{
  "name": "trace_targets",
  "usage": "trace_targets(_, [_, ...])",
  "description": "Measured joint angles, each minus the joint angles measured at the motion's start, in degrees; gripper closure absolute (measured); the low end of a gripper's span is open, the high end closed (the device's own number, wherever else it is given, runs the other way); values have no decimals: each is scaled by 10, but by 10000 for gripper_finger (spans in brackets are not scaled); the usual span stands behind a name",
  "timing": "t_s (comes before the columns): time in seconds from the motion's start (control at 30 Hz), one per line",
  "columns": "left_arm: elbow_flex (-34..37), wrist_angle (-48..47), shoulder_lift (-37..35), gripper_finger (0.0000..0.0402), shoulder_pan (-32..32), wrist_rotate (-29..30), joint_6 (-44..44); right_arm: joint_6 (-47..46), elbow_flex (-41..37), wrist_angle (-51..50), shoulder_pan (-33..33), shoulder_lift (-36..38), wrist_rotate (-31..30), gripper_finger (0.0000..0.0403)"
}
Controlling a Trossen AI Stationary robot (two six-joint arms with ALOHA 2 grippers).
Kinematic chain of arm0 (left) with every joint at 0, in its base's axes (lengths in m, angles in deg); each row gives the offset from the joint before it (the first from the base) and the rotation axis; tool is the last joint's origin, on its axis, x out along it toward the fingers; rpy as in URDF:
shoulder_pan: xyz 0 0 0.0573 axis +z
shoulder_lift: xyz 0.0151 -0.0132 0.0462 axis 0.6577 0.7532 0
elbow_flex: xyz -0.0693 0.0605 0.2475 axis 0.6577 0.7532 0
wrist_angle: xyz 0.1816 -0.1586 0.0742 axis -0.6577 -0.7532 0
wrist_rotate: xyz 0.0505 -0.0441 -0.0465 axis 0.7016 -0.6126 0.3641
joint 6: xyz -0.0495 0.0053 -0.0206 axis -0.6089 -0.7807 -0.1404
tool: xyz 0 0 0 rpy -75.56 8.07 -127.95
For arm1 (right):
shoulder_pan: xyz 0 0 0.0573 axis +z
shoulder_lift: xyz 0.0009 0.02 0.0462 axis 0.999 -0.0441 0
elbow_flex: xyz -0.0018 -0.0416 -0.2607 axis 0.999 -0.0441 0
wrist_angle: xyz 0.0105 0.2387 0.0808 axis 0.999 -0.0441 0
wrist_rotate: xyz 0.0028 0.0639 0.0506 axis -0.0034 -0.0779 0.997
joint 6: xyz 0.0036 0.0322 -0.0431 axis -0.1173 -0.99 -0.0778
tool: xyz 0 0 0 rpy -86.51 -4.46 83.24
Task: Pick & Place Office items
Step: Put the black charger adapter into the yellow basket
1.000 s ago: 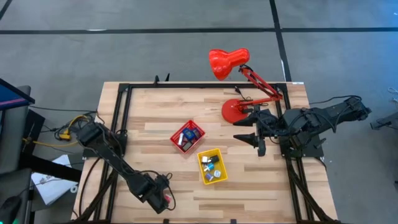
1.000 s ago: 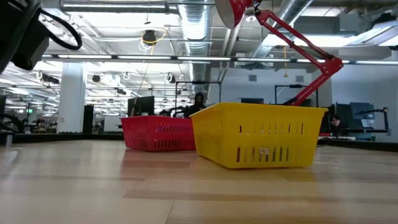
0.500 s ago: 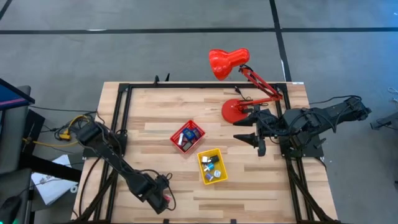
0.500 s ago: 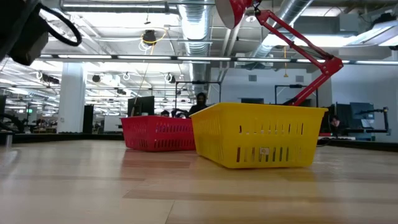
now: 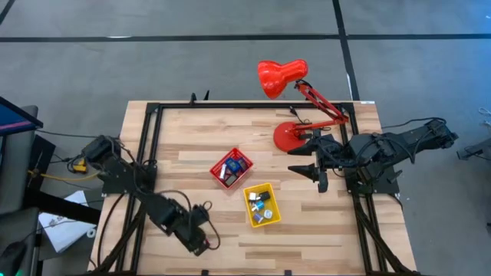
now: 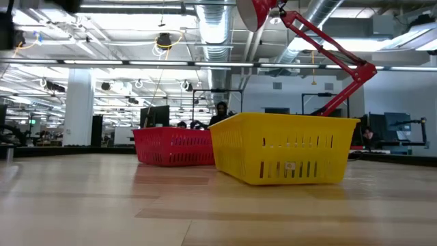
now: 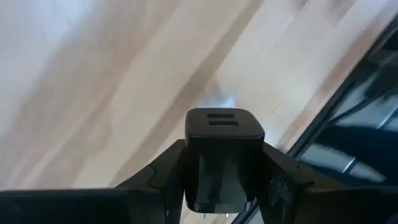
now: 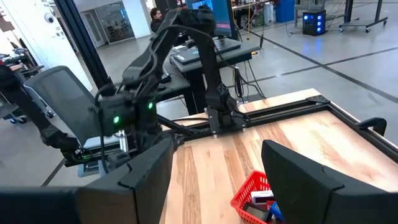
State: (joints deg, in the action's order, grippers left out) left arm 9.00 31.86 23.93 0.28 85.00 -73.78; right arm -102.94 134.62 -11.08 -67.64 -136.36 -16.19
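A black block point(image 7: 224, 158), likely a small charger with two slots, sits clamped in the left gripper point(image 5: 198, 244), jaws pressed to its sides, above the wooden surface point(image 5: 192, 138) near its front left corner. Other office items point(image 5: 261, 205) fill the yellow tray point(image 5: 247, 202) and red tray point(image 5: 217, 165). The right gripper point(image 5: 313, 169) hangs released beside the lamp point(image 5: 291, 136).

Table point(image 5: 307, 230): two trays mid-table, one point(image 5: 261, 205) nearer front-right of other point(image 5: 231, 169); lamp point(image 5: 291, 136) behind, right; office items point(image 5: 259, 207) in both
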Motion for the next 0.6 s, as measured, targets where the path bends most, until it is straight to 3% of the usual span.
trace_targets(0.17, [0, 11, -47, 263, 41, 77, 56, 0, 0, 0, 0, 0, 0, 163])
trace_targets(0.4, [0, 126, -90, 262, 123, 177, 263, 0, 0, 2, 0, 0, 0, 163])
trace_targets(0.6, [0, 247, -87, 261, 195, 204, 415, 0, 0, 9, -1, 0, 0, 163])
